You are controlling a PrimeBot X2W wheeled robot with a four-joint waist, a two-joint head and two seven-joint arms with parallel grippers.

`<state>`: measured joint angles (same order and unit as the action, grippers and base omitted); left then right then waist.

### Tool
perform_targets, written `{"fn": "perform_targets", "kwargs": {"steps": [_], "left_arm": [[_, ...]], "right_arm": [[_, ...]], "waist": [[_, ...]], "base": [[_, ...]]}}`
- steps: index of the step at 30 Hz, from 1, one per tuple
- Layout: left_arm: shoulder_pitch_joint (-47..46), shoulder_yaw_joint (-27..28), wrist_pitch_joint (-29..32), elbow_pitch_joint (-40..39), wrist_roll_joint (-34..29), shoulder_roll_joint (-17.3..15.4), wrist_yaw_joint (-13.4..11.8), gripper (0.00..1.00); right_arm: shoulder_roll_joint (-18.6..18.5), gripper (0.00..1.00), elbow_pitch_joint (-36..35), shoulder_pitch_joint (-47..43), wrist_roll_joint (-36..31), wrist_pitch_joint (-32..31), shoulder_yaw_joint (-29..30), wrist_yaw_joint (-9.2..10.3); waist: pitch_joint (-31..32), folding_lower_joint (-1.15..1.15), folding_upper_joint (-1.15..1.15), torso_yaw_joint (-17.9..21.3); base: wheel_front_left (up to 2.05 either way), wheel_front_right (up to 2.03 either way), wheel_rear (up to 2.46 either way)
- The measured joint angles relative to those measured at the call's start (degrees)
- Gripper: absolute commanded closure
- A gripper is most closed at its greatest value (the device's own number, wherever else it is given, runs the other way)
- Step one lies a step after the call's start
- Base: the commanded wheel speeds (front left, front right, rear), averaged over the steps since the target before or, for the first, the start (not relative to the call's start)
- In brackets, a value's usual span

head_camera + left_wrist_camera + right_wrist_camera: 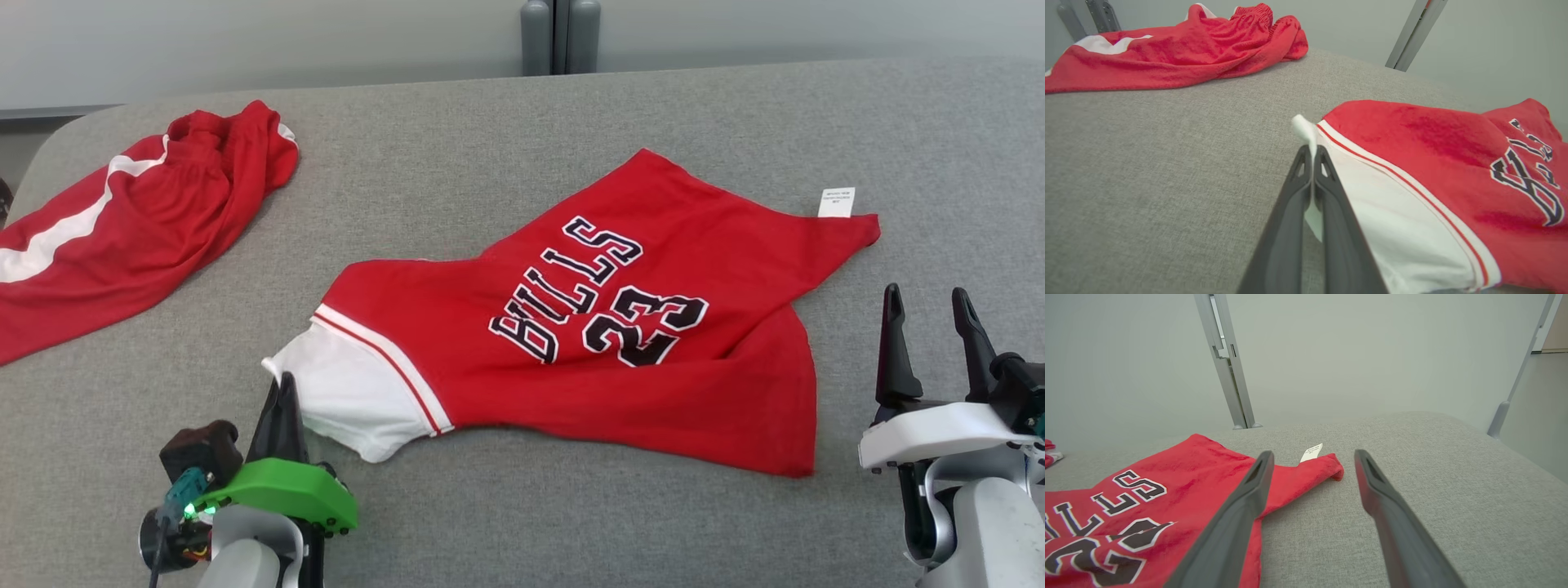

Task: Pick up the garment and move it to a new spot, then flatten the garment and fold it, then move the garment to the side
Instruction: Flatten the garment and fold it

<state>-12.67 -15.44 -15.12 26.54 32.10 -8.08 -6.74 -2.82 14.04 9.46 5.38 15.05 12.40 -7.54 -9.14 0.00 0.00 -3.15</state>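
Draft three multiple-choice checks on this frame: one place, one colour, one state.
1. Where do the red shorts lie on the grey surface?
A. far left, apart from the Bulls jersey
B. under the jersey
C. beside the right claw
2. What colour is the jersey fabric in the left claw?
A. red
B. white
C. black
3. The right claw is:
A. shut on the jersey
B. shut on the shorts
C. open, holding nothing

Key: 1 A, grey surface shows between the garments; 2 B, it pinches the white corner; 3 C, its fingers stand apart, gripping nothing.
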Motion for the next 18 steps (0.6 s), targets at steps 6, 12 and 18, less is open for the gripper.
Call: {"fn": "perform_targets", "kwargs": {"steps": [6,12,18], "left_arm": [[3.68,1.04,0.0,-0.45,-0.23,-0.02,-0.69,0.29],[4.11,4.48,0.0,-6.99,-4.48,0.25,-0.43,0.0],[4.65,7.76,-0.01,-13.47,-9.71,2.19,1.63,0.0]], "right_arm": [[0.01,0.0,0.83,0.16,-0.59,0.0,1.36,0.0],[-0.03,0.0,2.65,0.13,-2.16,0.0,3.15,0.01],[0.01,0.0,9.09,2.75,-1.52,-0.2,-0.04,0.01]], "waist": [[-0.17,0.0,0.0,0.45],[0.28,0.0,0.0,1.08],[0.56,0.0,0.0,1.53]], "base": [[0.0,0.0,0.0],[0.0,0.0,0.0],[0.0,0.0,0.0]]}}
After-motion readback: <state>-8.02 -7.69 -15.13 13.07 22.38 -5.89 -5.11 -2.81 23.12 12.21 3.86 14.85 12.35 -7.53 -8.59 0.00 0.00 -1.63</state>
